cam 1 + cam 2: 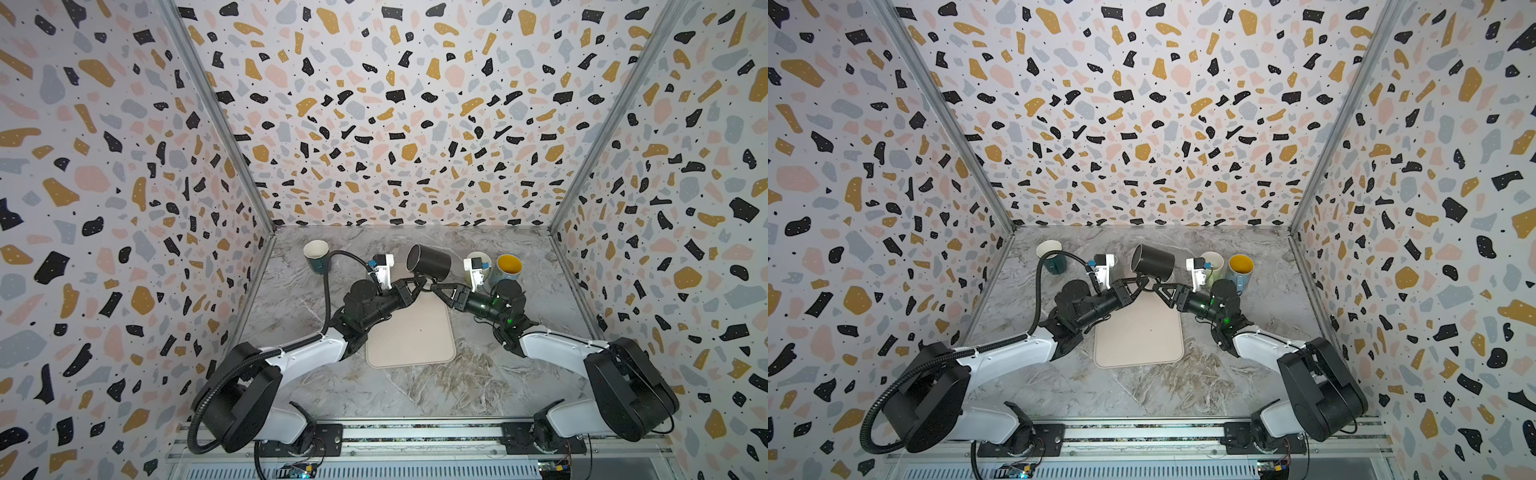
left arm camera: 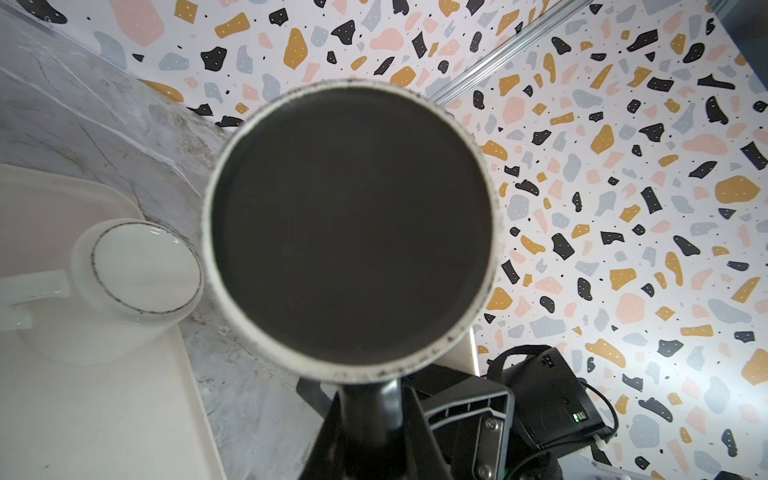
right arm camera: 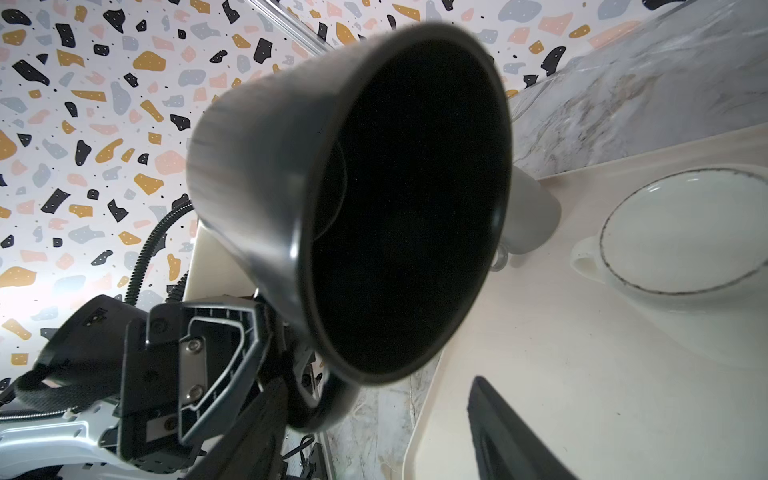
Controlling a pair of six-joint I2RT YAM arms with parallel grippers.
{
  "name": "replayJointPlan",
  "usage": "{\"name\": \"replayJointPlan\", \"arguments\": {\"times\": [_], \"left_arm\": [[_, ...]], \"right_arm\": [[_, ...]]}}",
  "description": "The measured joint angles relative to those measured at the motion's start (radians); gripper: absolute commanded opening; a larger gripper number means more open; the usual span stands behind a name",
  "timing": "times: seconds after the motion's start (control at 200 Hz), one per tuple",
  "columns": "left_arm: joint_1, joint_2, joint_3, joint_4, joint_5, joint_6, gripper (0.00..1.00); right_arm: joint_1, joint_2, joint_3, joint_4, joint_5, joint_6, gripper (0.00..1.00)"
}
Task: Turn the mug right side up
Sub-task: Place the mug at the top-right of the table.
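Observation:
The black mug [image 1: 429,262] [image 1: 1152,259] hangs on its side above the far end of the tray, mouth toward the right wall. My left gripper [image 1: 419,285] [image 2: 370,415] is shut on its handle [image 2: 370,399]. The left wrist view faces the mug's flat base [image 2: 349,232]. My right gripper [image 1: 434,287] [image 3: 376,395] is open at the same handle from the other side. In the right wrist view the handle [image 3: 328,407] sits between its two fingers, close to one finger [image 3: 257,419] and well apart from the other. That view looks into the mug's dark mouth [image 3: 407,208].
A beige tray [image 1: 409,332] lies mid-table, and a white mug [image 2: 137,270] [image 3: 681,249] stands upside down on it. At the back stand a teal mug [image 1: 316,255], a white mug [image 1: 478,266] and a yellow-lined mug [image 1: 509,268]. Patterned walls enclose three sides.

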Motion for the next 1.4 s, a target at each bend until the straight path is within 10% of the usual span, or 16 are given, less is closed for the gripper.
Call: {"name": "replayJointPlan", "arguments": {"times": [1.237, 1.397], "left_arm": [[-0.026, 0.101, 0.014, 0.151, 0.009, -0.048, 0.0], [-0.029, 0.119, 0.035, 0.12, 0.015, 0.0, 0.0]], "right_arm": [[-0.059, 0.101, 0.08, 0.146, -0.152, 0.12, 0.29], [-0.071, 0.101, 0.08, 0.153, -0.156, 0.143, 0.09]]}}
